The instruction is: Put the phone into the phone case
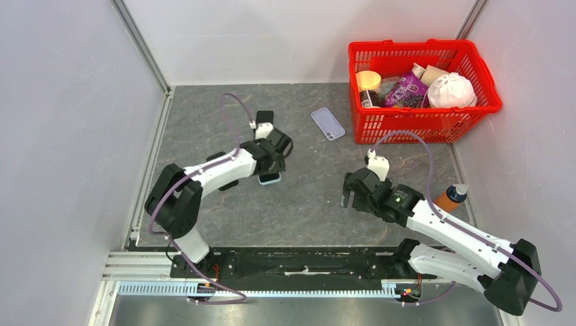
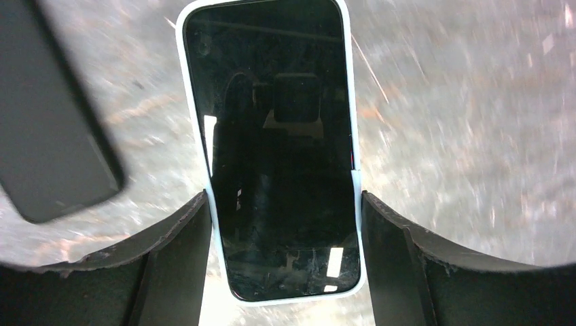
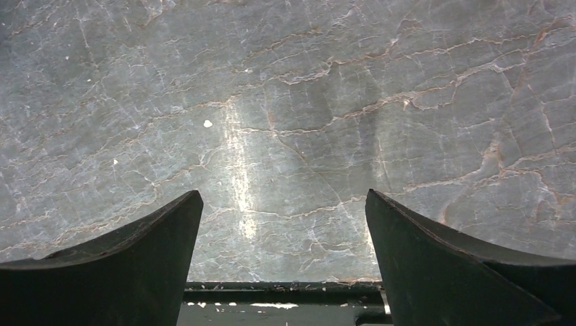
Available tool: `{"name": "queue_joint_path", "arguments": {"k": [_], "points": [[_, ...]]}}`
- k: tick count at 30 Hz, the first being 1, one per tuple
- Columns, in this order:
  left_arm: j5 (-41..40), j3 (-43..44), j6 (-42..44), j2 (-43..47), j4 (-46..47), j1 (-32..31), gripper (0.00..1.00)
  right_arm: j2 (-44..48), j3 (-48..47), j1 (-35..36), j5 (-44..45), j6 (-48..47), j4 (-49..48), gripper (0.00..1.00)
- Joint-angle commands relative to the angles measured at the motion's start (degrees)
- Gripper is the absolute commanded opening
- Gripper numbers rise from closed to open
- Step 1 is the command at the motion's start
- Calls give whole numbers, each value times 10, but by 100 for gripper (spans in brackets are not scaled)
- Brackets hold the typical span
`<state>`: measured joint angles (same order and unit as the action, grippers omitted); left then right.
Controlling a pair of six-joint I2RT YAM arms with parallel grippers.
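The phone [image 2: 272, 102] is clamped by its long edges in the left gripper [image 2: 284, 200]; the right gripper [image 3: 283, 193] is spread wide and empty above the counter [image 3: 306, 102].

The phone [image 2: 272, 136] has a glossy black glass face that mirrors its surroundings, framed by a smooth white rim, and the dark slab [image 2: 54, 129] beside it looks matt. The table [image 3: 285, 102] reads as grey veined stone with a faint sheen, while the fingers [image 2: 170, 265] of the left gripper [image 2: 284, 197] and the right gripper [image 3: 284, 191] are matt black plastic, rough at the edges. The phone case [image 1: 328, 123] is smooth pale lilac, and the basket [image 1: 421, 125] is shiny red plastic mesh.
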<state>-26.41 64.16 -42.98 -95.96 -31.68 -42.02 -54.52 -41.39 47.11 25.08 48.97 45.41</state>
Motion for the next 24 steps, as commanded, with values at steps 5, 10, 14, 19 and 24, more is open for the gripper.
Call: {"name": "queue_joint_path", "arguments": {"k": [5, 10, 14, 19, 24], "points": [[13, 117, 96, -54, 34, 161, 39, -11, -3, -2, -8, -12, -38, 97], [46, 196, 132, -137, 32, 230, 39, -13, 0, -5, -11, -18, -37, 97], [66, 249, 153, -205, 26, 267, 39, -15, -1, -8, -14, -22, -39, 97], [92, 276, 173, -244, 28, 289, 43, -25, -6, -13, -20, -30, -41, 97], [98, 273, 187, -245, 26, 293, 88, -48, -18, -22, -25, -39, -47, 97]]}}
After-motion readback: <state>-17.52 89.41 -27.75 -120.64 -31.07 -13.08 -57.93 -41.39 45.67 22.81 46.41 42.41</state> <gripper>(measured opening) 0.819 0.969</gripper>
